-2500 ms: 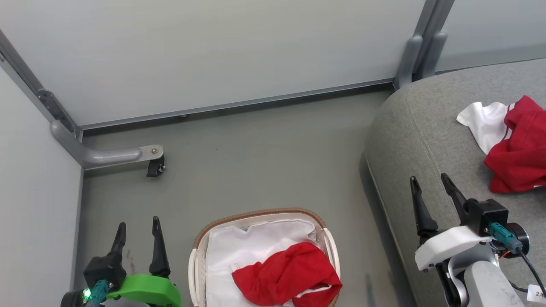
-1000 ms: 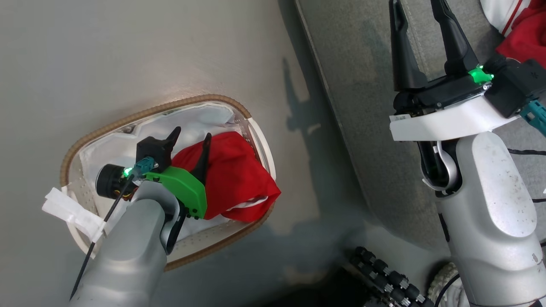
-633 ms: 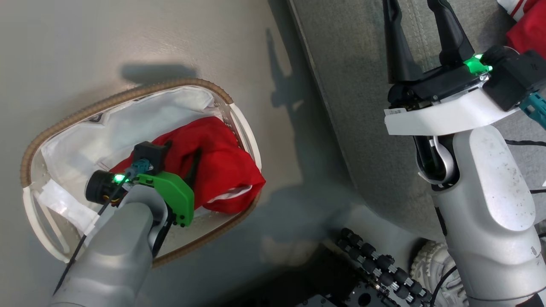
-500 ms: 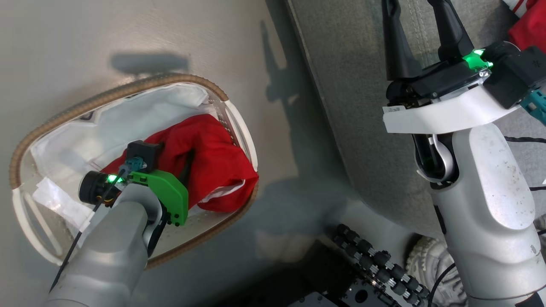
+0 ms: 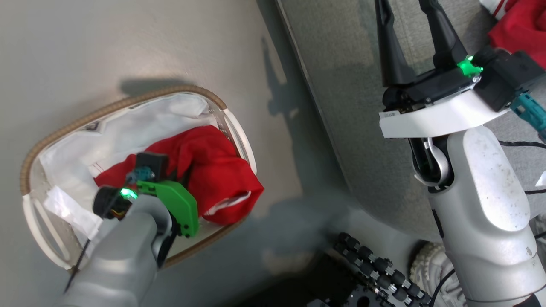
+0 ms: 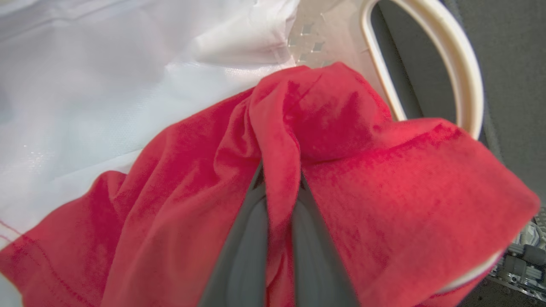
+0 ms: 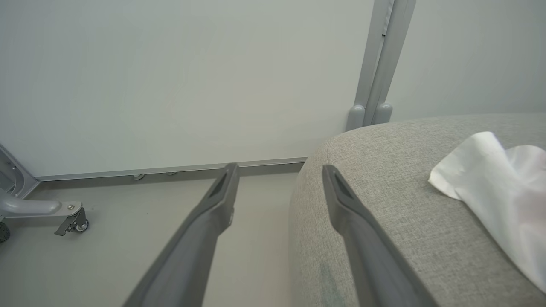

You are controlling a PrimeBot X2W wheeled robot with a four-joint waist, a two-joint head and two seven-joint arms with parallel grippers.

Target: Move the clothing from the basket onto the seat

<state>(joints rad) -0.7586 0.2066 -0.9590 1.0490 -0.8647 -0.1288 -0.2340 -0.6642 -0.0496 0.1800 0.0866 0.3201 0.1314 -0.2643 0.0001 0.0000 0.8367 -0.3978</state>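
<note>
While our left arm is down in the basket at eight o'clock in our head view, our left end effector has its two fingers nearly closed on a raised fold of the red garment. That garment is soft, bright red and crumpled, with a white band along its five o'clock end. It lies in the basket's three o'clock half on the white liner, draping over the rim. Our right end effector hangs spread wide and empty over the edge of the grey seat at one o'clock. A second red-and-white garment lies on the seat at two o'clock. A small white label on our right wrist carries print too small to read.
</note>
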